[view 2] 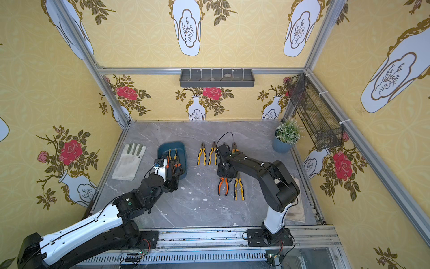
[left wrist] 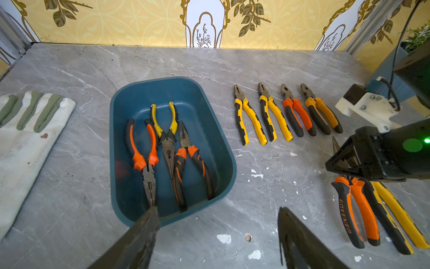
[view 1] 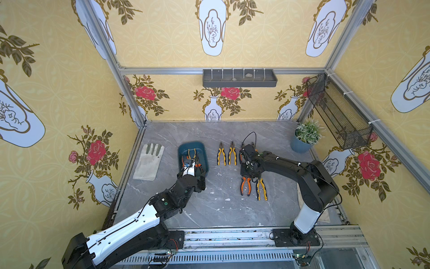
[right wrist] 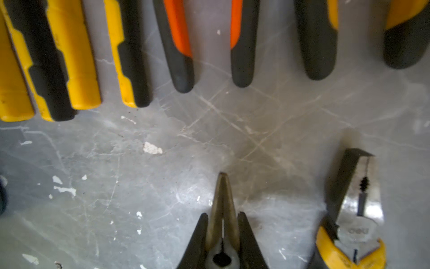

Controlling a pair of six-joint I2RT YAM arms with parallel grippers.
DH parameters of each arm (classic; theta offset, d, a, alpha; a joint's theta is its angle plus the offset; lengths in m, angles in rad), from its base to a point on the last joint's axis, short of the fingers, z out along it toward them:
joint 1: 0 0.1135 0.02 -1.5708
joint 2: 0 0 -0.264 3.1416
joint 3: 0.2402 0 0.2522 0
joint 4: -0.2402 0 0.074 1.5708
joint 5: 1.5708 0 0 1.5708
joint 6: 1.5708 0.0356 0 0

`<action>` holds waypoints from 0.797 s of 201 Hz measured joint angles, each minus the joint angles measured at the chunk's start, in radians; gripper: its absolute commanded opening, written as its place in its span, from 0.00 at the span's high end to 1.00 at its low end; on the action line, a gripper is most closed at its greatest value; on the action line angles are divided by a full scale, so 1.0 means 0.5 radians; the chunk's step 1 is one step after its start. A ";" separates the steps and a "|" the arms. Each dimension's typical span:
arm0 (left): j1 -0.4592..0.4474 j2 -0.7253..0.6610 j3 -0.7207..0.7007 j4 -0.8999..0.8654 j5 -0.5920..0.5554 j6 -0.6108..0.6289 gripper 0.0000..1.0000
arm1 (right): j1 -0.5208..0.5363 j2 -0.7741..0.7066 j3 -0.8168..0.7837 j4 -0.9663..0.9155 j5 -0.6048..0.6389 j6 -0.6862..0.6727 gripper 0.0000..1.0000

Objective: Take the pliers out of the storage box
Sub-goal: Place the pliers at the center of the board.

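My left fingers (left wrist: pixel 139 235) hang released over the smooth teal plastic box (left wrist: pixel 216 139). Right fingers (right wrist: pixel 247 233) clench tapered dark-metal pliers (right wrist: pixel 223 205).

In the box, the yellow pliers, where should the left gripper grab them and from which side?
Come straight down and pinch one handle of the yellow pliers near its far tip. The handles splay there over bare box floor; pivot and nose lie wedged between orange pliers.

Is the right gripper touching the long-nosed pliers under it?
Touching. In the right wrist view, both fingers of the right gripper press the long-nosed pliers between them.
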 measured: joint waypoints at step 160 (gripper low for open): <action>0.000 0.022 -0.016 -0.001 -0.021 -0.001 0.19 | -0.022 0.195 0.152 -0.152 -0.089 -0.148 0.82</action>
